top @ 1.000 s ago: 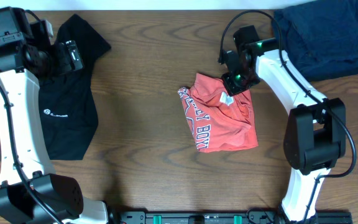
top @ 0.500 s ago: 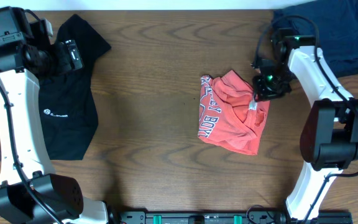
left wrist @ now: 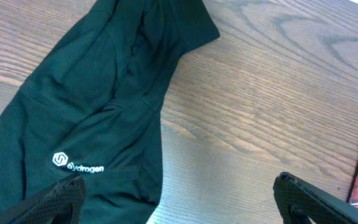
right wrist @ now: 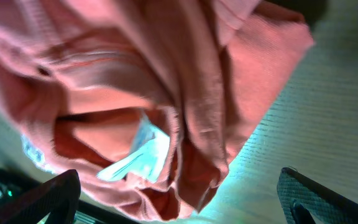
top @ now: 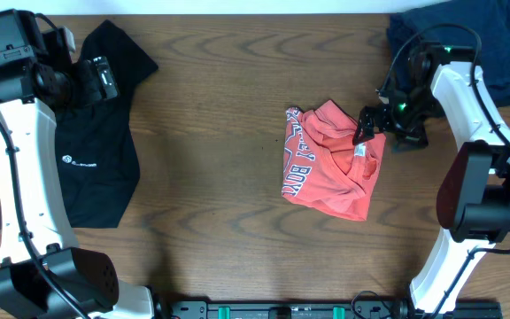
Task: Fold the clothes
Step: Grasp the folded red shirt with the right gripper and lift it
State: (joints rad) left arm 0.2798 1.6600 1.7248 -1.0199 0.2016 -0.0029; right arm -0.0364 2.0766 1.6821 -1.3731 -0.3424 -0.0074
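You dragged the red tee (top: pixel 326 168) toward 3 o'clock, then the right claw (top: pixel 367 125) let go: jaws spread at its 2 o'clock edge. It lay crumpled just 3 o'clock of centre, fold not started; left claw (top: pixel 104 78) hung spread over black tee (top: pixel 96 168) at 9 o'clock

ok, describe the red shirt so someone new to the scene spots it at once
On the wooden table, look right of centre, beside the right hand. A crumpled coral-red T-shirt lies there, white block lettering down its left side. It is the only red item: the black T-shirt lies far left, the navy pile in the far right corner.
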